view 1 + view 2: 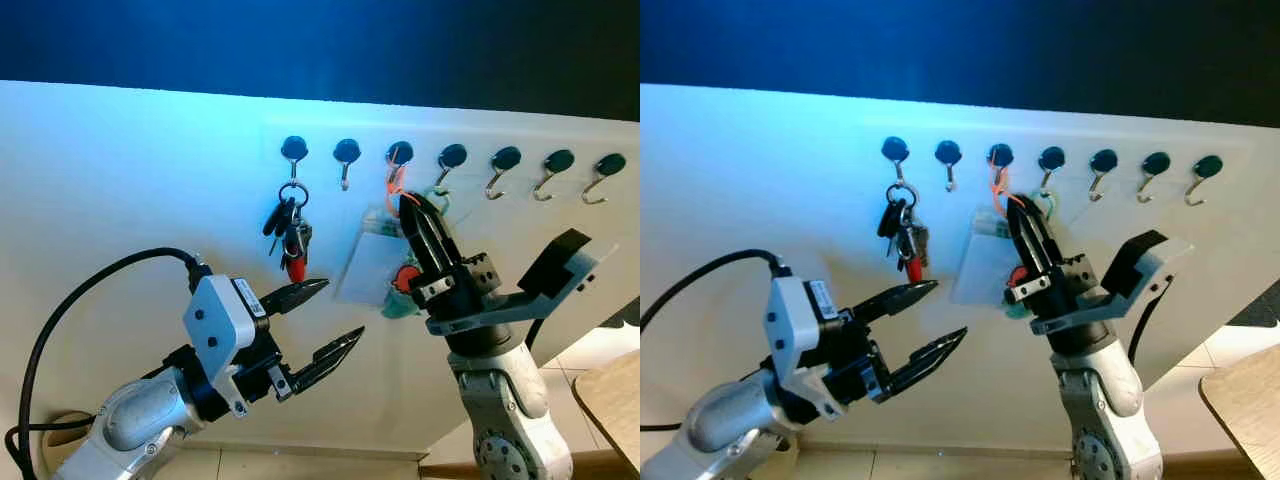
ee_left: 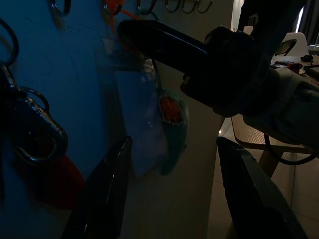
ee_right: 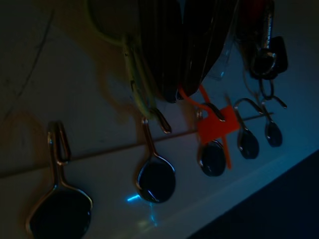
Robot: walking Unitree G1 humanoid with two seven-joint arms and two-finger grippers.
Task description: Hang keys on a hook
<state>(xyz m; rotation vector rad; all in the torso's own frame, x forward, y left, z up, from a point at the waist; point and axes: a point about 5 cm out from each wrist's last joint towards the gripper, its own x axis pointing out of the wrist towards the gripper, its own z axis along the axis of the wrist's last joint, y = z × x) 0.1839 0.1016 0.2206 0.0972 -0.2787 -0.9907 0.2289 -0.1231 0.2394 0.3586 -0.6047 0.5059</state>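
The right end effector (image 1: 412, 207), fingers pressed together on an orange loop (image 1: 394, 186), is hooking the clear pouch with a white card onto the third hook (image 1: 399, 154) along the white wall (image 1: 120, 170). Next, I'd say: seat the loop, then release. The left end effector (image 1: 325, 320) hovers spread below.

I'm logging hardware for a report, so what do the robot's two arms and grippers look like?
The left arm is silver and the right light grey, both with black wrists. The left gripper has two long, tapering black fingers, a white housing bearing a small label, and a thick black cable looping behind. The right gripper has matching black fingers and a white-and-black wrist block.
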